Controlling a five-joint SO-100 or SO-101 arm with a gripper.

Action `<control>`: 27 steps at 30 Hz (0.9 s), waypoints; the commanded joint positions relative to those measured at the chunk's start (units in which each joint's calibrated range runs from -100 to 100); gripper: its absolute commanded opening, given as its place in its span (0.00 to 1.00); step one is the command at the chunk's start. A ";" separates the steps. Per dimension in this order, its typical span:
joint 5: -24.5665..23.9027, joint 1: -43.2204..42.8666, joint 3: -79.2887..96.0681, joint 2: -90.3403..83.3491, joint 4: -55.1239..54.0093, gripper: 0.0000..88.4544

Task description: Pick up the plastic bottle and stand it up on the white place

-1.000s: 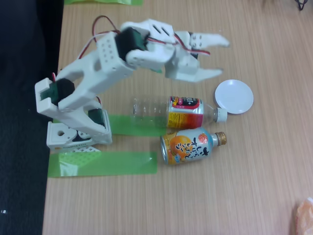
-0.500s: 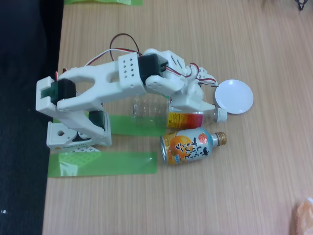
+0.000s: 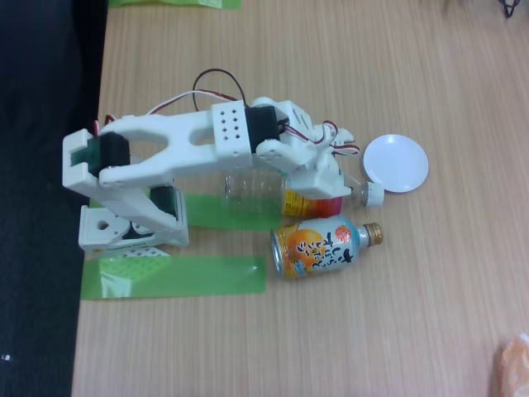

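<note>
Seen in the fixed view: one plastic bottle (image 3: 252,187), one orange and light-blue bottle-can (image 3: 322,246), one white place (image 3: 396,163). Also three green tape strips (image 3: 178,275) on one wooden table (image 3: 331,347). One white arm (image 3: 178,149), one gripper (image 3: 335,169).

Orange and light-blue bottle-can (image 3: 321,246) on its side beside 2 green tape strips (image 3: 175,275).

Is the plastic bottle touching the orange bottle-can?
Touching: the fixed view shows no bare table between the plastic bottle and the orange bottle-can.
</note>
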 commanded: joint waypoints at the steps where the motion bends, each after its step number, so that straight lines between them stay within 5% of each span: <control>1: 0.26 -0.11 -3.30 2.86 0.00 0.36; 27: 0.26 -0.11 -20.95 26.63 -0.26 0.36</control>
